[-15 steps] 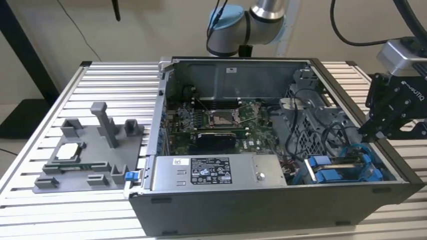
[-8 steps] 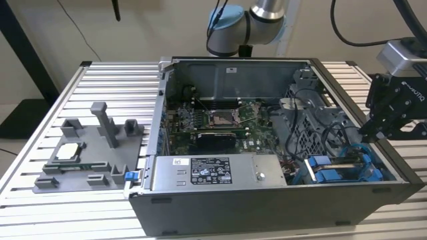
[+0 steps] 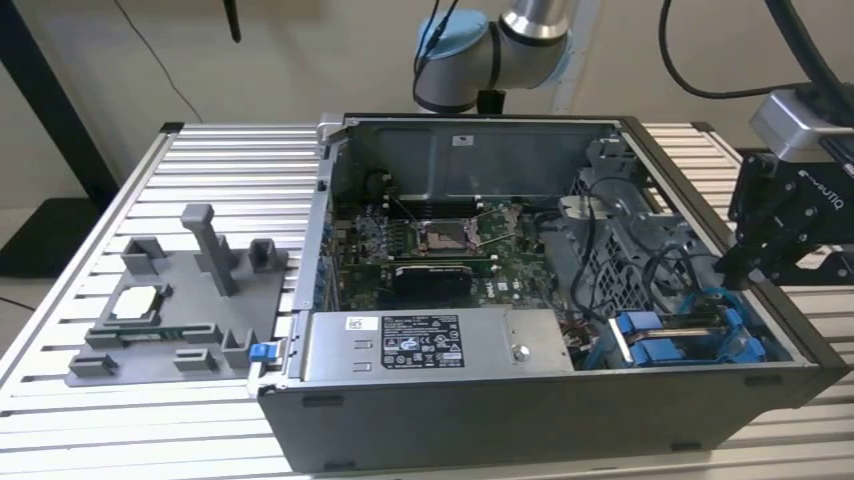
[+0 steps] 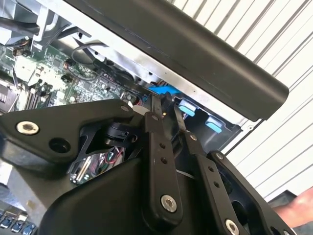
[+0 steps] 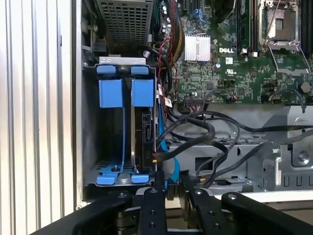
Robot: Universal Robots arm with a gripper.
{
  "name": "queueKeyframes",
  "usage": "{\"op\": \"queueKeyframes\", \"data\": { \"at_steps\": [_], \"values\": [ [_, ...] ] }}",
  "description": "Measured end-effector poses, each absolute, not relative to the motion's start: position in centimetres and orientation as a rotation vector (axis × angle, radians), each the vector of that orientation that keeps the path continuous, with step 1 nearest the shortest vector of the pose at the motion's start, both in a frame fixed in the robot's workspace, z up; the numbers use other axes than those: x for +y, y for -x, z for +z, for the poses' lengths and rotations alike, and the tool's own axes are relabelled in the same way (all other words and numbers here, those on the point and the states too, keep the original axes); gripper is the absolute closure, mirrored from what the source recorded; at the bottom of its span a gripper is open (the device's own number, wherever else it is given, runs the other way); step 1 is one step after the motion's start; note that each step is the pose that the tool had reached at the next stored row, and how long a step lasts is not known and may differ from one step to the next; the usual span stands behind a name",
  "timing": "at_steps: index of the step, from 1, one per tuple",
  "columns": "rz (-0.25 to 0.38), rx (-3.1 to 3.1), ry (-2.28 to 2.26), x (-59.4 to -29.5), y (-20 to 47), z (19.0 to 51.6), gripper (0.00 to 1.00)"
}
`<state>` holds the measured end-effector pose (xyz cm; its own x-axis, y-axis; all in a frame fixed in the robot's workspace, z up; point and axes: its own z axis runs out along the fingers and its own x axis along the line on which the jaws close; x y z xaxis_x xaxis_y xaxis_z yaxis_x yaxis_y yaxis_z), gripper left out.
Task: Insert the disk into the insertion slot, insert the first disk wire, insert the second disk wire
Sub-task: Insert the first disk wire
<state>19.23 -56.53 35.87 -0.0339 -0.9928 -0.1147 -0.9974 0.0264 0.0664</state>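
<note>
Hovering my gripper [image 5: 170, 182] at open end of drive cage [image 5: 90, 122], set beside blue wire [image 5: 172, 169]; cannot tell if it pinches wire or stands free. Disk [image 5: 145, 139] sits on edge in cage slot, clipped in blue carrier [image 5: 143, 93], apparently already inserted. My read: disk dense, rigid, shock-shy; grip by carrier's plastic rails, not metal face or connector edge. Blue wire flat, glossy, springy, light; best held at plug, not ribbon. Black wires [image 5: 195, 132] round, rubbery, looping close by. Cage dull sheet steel; carrier smooth moulded plastic.
</note>
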Motion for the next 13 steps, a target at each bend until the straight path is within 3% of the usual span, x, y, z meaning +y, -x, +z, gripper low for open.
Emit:
{"op": "queueKeyframes", "data": {
  "at_steps": [13],
  "values": [
    [0.228,2.207,2.139,-56.40,-19.23,35.38,0.00]
  ]
}}
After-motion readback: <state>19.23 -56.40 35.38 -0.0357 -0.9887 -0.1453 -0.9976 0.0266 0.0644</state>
